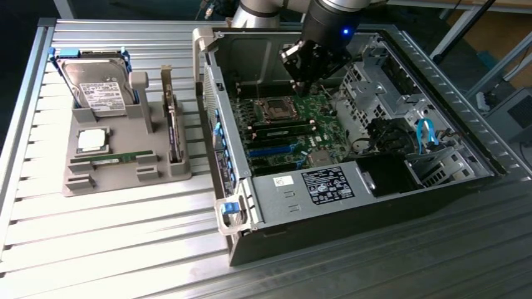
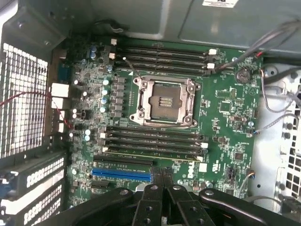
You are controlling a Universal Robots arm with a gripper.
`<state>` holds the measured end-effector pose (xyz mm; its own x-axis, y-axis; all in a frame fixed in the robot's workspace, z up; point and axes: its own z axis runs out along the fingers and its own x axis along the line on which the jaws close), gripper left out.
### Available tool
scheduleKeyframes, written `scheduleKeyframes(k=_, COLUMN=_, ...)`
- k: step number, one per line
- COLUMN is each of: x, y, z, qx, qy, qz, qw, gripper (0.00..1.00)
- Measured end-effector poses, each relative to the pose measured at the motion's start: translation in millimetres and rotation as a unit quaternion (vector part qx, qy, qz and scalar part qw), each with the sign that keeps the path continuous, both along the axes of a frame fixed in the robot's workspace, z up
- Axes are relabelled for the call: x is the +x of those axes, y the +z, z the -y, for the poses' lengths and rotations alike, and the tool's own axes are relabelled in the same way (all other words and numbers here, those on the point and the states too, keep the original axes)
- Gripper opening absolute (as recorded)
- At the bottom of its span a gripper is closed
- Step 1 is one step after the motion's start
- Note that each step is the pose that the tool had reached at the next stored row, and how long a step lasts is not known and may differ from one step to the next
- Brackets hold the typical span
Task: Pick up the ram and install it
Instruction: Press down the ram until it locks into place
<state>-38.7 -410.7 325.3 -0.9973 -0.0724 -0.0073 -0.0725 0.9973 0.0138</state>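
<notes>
Pincer (image 1: 304, 89) shut tight, empty, hovering over motherboard (image 2: 221, 108) inside computer case (image 1: 349, 205). Ram (image 1: 112, 159) well apart (on grey holder (image 1: 124, 180) on bench (image 1: 99, 249)), lying sideways toward exterior view's left.

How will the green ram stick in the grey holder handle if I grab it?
The ram looks like a thin flat board, so it is probably stiff and light. It seems to sit on edge in the grey holder, so once freed it would likely tip over. Bare circuitry suggests it is fragile.
</notes>
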Motion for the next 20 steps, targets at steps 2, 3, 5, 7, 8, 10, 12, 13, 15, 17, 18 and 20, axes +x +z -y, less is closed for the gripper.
scheduleKeyframes(k=2, x=0.0, y=0.0, z=0.0, qx=0.0000, qy=-0.010, qz=0.0000, qw=1.0000, gripper=0.10)
scheduleKeyframes(k=3, x=0.0, y=0.0, z=0.0, qx=0.0000, qy=-0.015, qz=0.0000, qw=0.9999, gripper=0.10)
scheduleKeyframes(k=5, x=0.0, y=0.0, z=0.0, qx=0.0000, qy=-0.024, qz=0.0000, qw=0.9997, gripper=0.10)
scheduleKeyframes(k=7, x=0.0, y=0.0, z=0.2, qx=0.0000, qy=-0.028, qz=0.0000, qw=0.9996, gripper=0.10)
scheduleKeyframes(k=8, x=0.0, y=0.0, z=0.2, qx=0.0000, qy=-0.028, qz=0.0000, qw=0.9996, gripper=0.10)
scheduleKeyframes(k=10, x=0.0, y=0.0, z=0.3, qx=0.0000, qy=-0.028, qz=0.0000, qw=0.9996, gripper=0.10)
scheduleKeyframes(k=12, x=0.0, y=0.1, z=0.3, qx=0.0000, qy=-0.028, qz=-0.0005, qw=0.9996, gripper=0.10)
scheduleKeyframes(k=13, x=0.0, y=0.1, z=0.3, qx=0.0000, qy=-0.028, qz=-0.0007, qw=0.9996, gripper=0.10)
scheduleKeyframes(k=15, x=0.0, y=0.0, z=0.3, qx=-0.0001, qy=-0.028, qz=-0.0017, qw=0.9996, gripper=0.10)
scheduleKeyframes(k=17, x=0.0, y=0.0, z=0.3, qx=0.0000, qy=-0.028, qz=-0.0018, qw=0.9996, gripper=0.10)
scheduleKeyframes(k=18, x=0.0, y=0.0, z=0.3, qx=0.0000, qy=-0.028, qz=-0.0018, qw=0.9996, gripper=0.10)
scheduleKeyframes(k=20, x=0.0, y=0.0, z=0.3, qx=0.0000, qy=-0.028, qz=-0.0018, qw=0.9996, gripper=0.10)
